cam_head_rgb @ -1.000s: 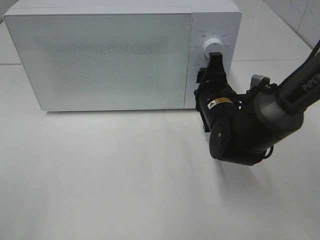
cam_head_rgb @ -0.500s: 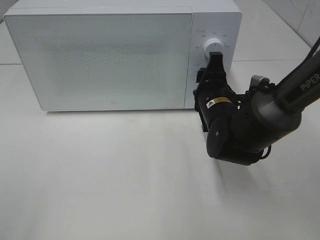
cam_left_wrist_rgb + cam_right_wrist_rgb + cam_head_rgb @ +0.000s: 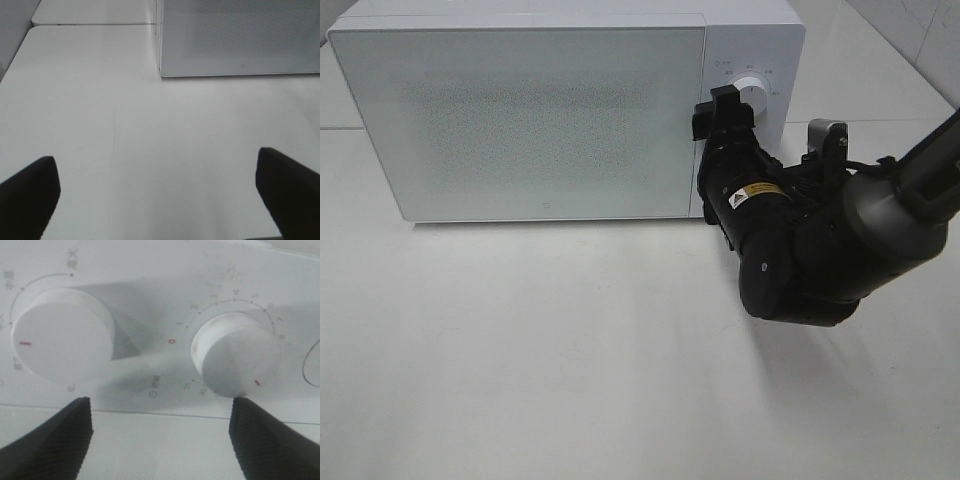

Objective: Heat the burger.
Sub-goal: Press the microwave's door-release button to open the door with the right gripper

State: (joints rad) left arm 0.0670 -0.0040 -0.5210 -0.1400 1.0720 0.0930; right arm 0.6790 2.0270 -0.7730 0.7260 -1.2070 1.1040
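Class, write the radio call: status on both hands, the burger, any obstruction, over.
Left hand open over table. Right hand open, facing microwave's numbered dial. Burger not in view; door shut. No obstruction seen.

Right claw [image 3: 715,110] at dial panel [image 3: 772,52] of white microwave [image 3: 520,120]

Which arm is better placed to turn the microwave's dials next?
Right. The right gripper, open, is at the microwave panel, facing both dials. The left gripper, also open, hangs over the table by the microwave's other end.
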